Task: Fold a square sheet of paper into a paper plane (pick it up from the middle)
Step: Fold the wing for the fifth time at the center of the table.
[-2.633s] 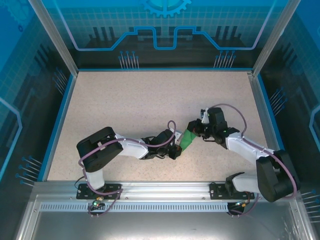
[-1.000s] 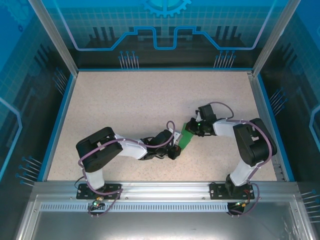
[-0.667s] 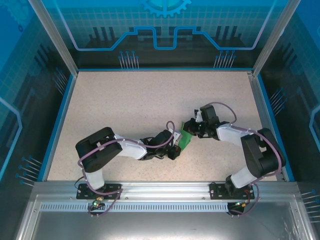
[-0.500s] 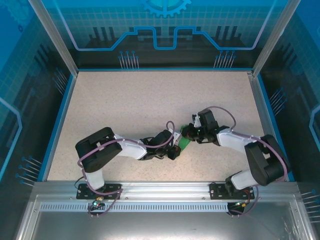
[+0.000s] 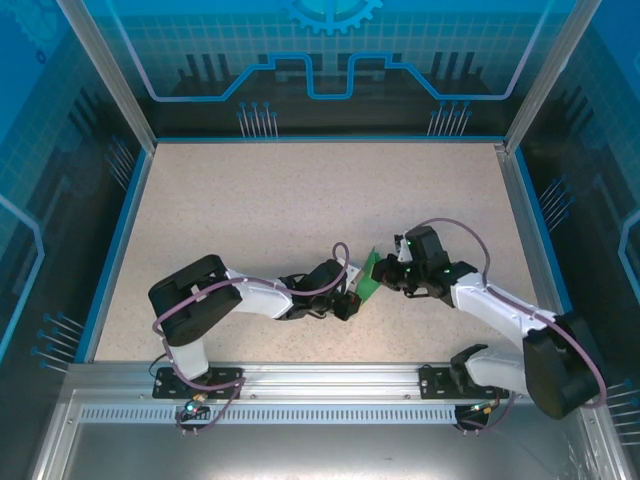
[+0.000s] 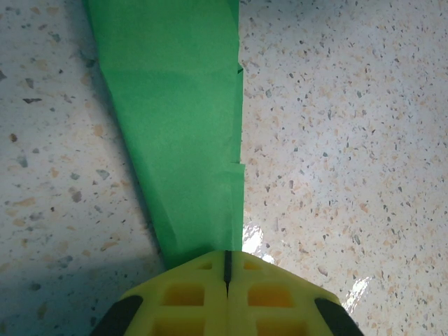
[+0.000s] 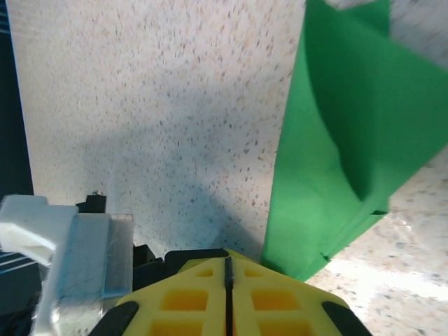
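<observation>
- Left tool (image 6: pixel 226 253) is clamped on the narrow end of the green paper (image 6: pixel 182 126); a tug could tear it.
- Right tool (image 7: pixel 227 262), jaws together at lower centre, could crumple the fold.

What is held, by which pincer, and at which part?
The left pincer holds the green paper by its narrow end. Right pincer shut beside it; hold unclear.

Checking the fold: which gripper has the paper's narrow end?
The left gripper: the green paper tapers straight into its shut jaws; beside the right gripper lies a wider, folded part.
</observation>
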Robot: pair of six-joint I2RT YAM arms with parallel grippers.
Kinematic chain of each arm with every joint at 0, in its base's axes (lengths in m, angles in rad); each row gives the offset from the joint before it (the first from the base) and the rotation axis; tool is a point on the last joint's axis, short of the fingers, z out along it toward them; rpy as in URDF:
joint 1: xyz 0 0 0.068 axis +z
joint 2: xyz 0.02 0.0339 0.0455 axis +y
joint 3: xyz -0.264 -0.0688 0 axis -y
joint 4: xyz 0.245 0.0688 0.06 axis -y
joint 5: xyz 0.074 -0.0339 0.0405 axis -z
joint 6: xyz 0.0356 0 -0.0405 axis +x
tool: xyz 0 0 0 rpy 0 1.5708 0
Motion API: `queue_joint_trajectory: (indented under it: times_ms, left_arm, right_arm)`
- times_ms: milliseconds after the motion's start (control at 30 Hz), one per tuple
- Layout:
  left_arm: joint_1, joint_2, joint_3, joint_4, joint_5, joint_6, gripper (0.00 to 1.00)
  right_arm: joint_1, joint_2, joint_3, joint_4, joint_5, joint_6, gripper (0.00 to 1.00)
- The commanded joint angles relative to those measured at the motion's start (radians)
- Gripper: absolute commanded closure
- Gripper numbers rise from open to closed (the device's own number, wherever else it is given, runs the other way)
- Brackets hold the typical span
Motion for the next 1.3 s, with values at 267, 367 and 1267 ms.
queue_joint_trajectory:
  times_ms: [267,367,1267]
  left_arm:
    - [-0.001,0.024,-0.058,-0.209,0.035,0.013,1.00]
    - [-0.001,0.023,-0.058,-0.215,0.035,0.018,1.00]
    - [-0.001,0.022,-0.097,-0.215,0.035,0.014,1.00]
  right_arm:
    - [0.047,0.303,-0.024,0.343,-0.087,0.117,0.92]
    - [0.047,0.348,-0.002,0.350,-0.078,0.109,0.91]
    - [-0.135,0.585,0.253,0.158,0.078,-0.133,0.93]
